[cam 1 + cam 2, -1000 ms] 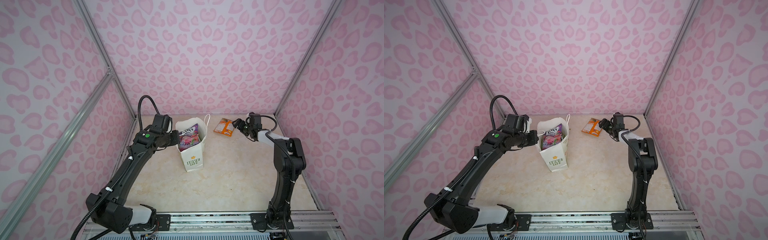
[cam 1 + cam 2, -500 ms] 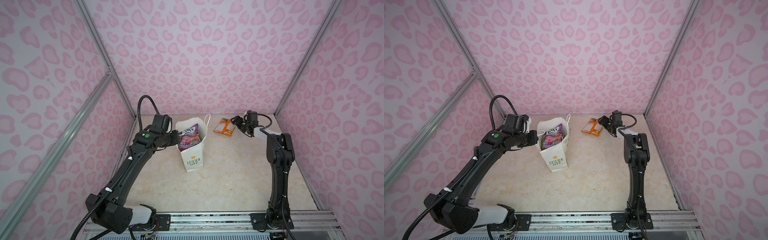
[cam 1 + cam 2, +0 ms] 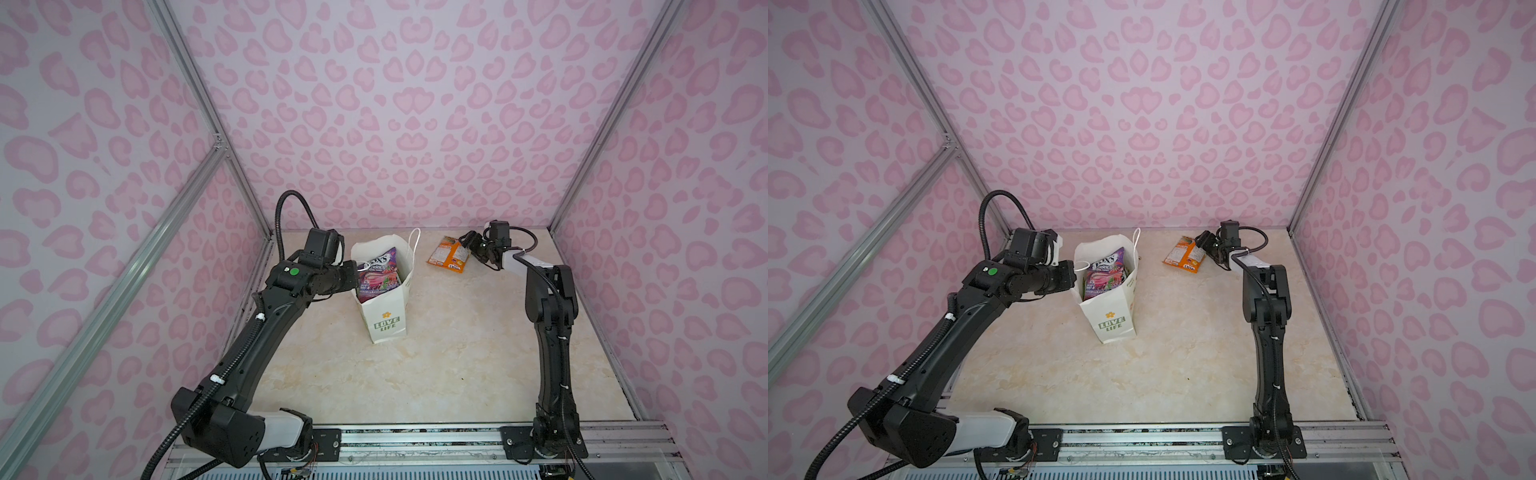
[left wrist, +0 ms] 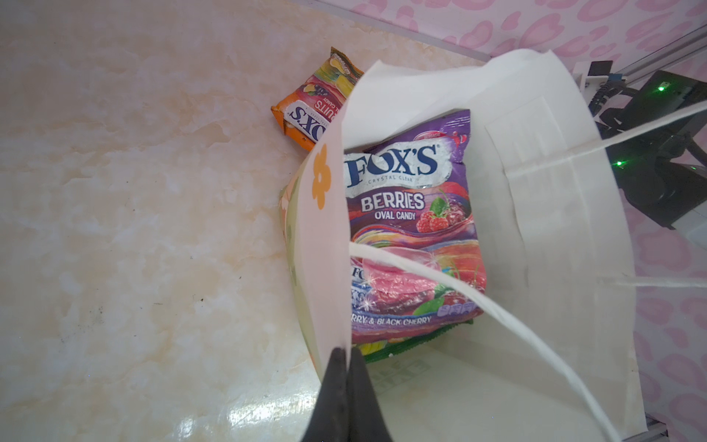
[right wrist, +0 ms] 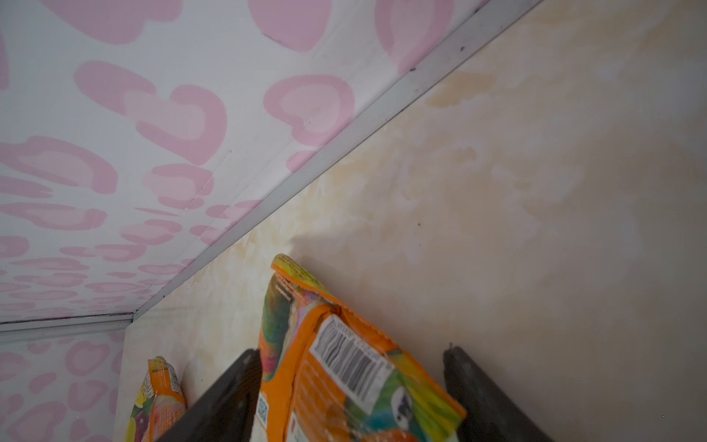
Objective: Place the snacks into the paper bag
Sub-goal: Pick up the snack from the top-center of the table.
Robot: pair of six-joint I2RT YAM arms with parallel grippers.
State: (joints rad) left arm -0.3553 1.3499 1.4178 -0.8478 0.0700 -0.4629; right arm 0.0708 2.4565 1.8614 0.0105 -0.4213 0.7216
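While the paper bag [image 3: 386,320] [image 3: 1113,320] is seen standing upright and open-mouthed on the marbled desk [image 3: 436,365], its rim on the left arm's side is pinched by the left gripper [image 4: 346,367] [image 3: 353,274], whose jaws are pressed together on the paper edge in the left wrist view. Inside the bag a purple "FOX'S BERRIES" packet [image 4: 413,237] [image 3: 378,274] [image 3: 1105,274] is propped on end with its printed face towards the mouth, and the edge of a green packet [image 4: 401,346] is glimpsed beneath it. One white cord handle [image 4: 459,291] is draped across the bag's mouth. An orange packet [image 3: 449,259] [image 3: 1183,259] [image 4: 313,111] [image 5: 344,382] is left outside the bag, on the desk towards the right arm's side and farther back, clearly apart from the bag in both top views. That packet is straddled by the right gripper [image 5: 350,350] [image 3: 467,243], whose jaws are held wide with the barcode end between them; one finger is set against the packet's side, but whether it is actually pressed cannot be told.
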